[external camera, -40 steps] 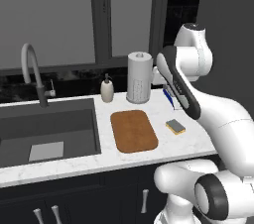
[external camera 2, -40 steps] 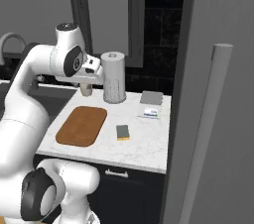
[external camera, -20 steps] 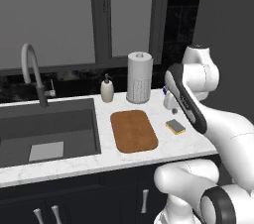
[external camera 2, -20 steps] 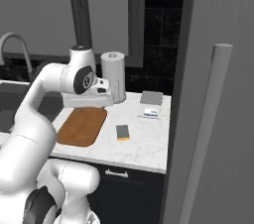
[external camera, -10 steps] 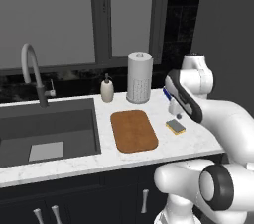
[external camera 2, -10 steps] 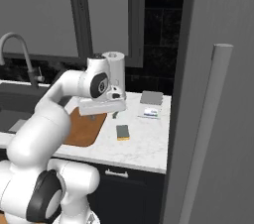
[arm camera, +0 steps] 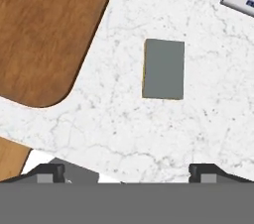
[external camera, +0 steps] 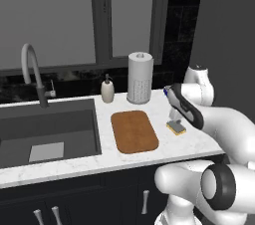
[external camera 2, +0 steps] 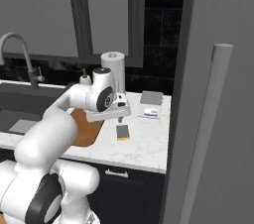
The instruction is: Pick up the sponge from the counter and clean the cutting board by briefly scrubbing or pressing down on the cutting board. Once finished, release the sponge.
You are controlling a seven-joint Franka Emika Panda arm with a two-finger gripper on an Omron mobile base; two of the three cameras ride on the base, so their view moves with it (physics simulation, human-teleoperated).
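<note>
Hand view, left to right: cutting board (arm camera: 44, 29) fills the upper left, sponge (arm camera: 163, 69) (grey-green side up) sits mid-frame on the marble tabletop (arm camera: 124, 129), apart from the board. The hand (arm camera: 126, 171) hovers over it, fingers spread wide, gripping nothing.

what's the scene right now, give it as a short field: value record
stage: sponge not yet picked up
sponge: flat on the counter, grey-green side up, beside the cutting board and apart from it
cutting board: bare, between sink and sponge
gripper: above the counter near the sponge, open, holding nothing
sink: left of the board
soap bottle: behind the board
paper towel roll: upright behind the board
blue-and-white object: on the counter beyond the sponge
</note>
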